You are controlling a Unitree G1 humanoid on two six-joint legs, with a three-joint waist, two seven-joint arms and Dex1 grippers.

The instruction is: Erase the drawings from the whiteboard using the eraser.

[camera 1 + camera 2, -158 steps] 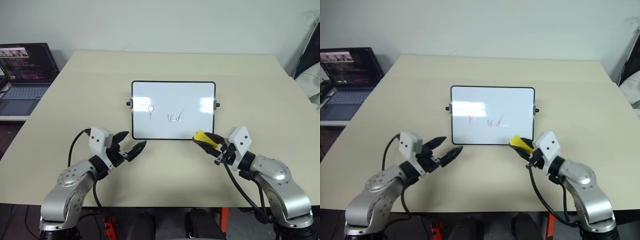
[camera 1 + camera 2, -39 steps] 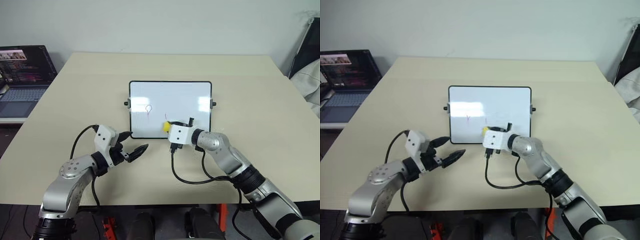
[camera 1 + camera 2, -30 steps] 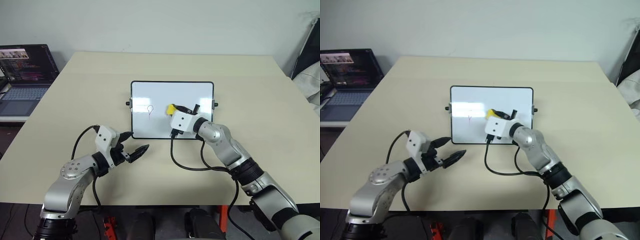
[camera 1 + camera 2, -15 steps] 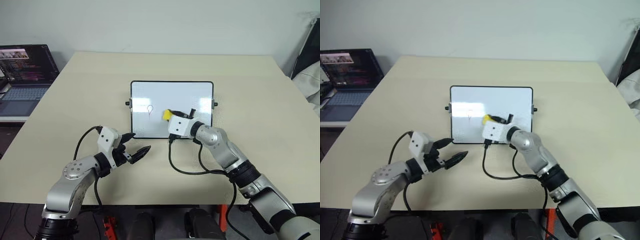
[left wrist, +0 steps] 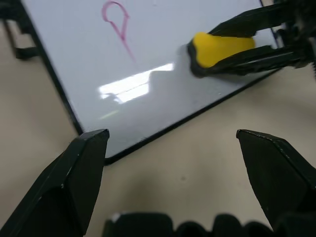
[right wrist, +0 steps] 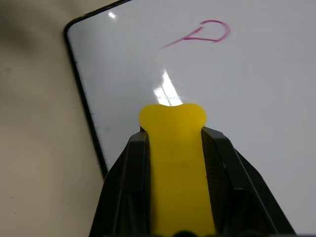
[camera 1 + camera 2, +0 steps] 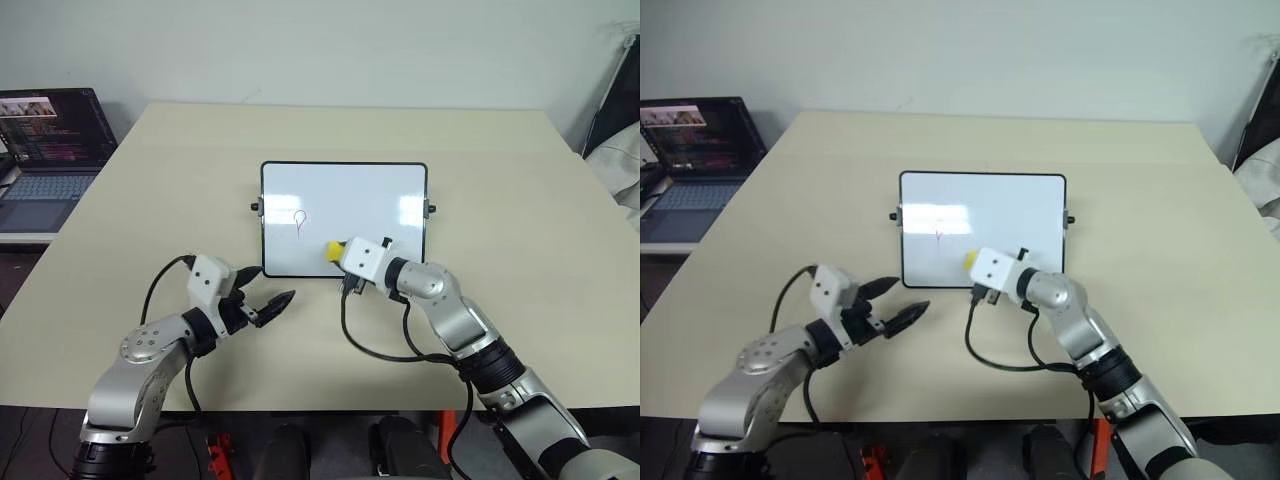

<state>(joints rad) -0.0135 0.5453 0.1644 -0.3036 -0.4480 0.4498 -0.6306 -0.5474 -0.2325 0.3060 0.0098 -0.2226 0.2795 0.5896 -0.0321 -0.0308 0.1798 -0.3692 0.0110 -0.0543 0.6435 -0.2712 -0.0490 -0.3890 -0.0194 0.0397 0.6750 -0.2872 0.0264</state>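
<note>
You have a plain beige worktop (image 7: 500,180) in front of you, backed by a pale wall. A laptop (image 7: 45,150) with its screen lit sits on a lower surface off the left edge, and pale fabric (image 7: 615,170) shows at the far right.

The whiteboard (image 7: 344,190) stands propped up near the middle of the worktop, long axis running left to right, black frame square to the near edge, with a small knob on each short side. One drawing (image 7: 299,221) shows on it: a red-purple loop with a tail, on the left half. The rest of the white surface looks clean apart from glare patches.

Your right gripper (image 7: 340,250) reaches in from the right over the board's near edge, its jaws pinching the eraser (image 7: 333,250). The eraser's long axis runs along the jaws, its yellow end pointing left towards the loop; in the left wrist view its dark underside looks to lie against the board. It sits just right of and nearer than the loop, not touching it.

Your left gripper (image 7: 263,288) hangs over bare worktop near the board's near left corner, jaws spread and holding nothing. A black cable (image 7: 375,345) loops on the worktop below the right wrist. Nothing lies between eraser and loop.
</note>
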